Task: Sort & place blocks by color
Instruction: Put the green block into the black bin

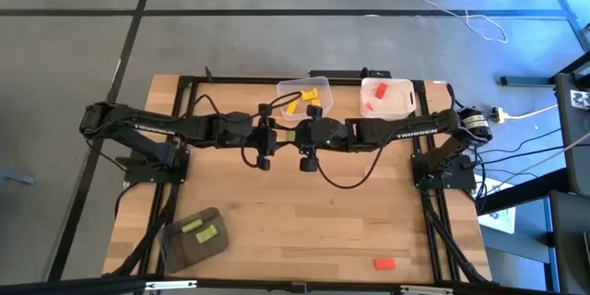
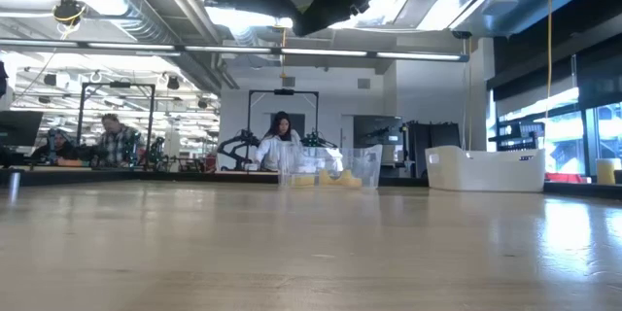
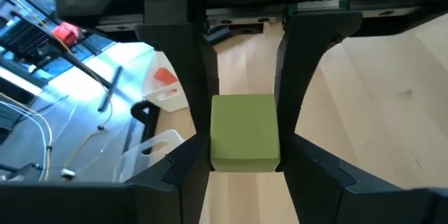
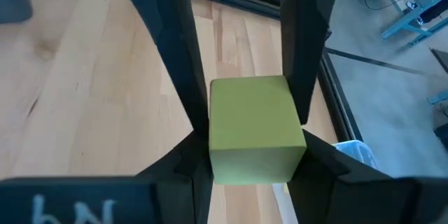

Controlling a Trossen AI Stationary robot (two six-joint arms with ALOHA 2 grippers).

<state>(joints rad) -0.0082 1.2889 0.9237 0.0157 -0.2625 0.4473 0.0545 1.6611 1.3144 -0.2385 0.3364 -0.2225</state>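
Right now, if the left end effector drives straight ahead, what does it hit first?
Probably the right end effector, facing it head-on just beyond the green block between them; the gap is unclear.

My two arms meet over table centre, my left gripper (image 1: pixel 279 135) and my right gripper (image 1: pixel 297 135) almost touching, right clamped on green block (image 3: pixel 244 133), left about to close on it. Clear bin (image 1: pixel 305 97) and white bin (image 1: pixel 387 98) crowd far edge just behind them. Wide bare wood toward near edge; only grey tray (image 1: pixel 194 237) at near-left corner, red block (image 1: pixel 384 263) near-right.
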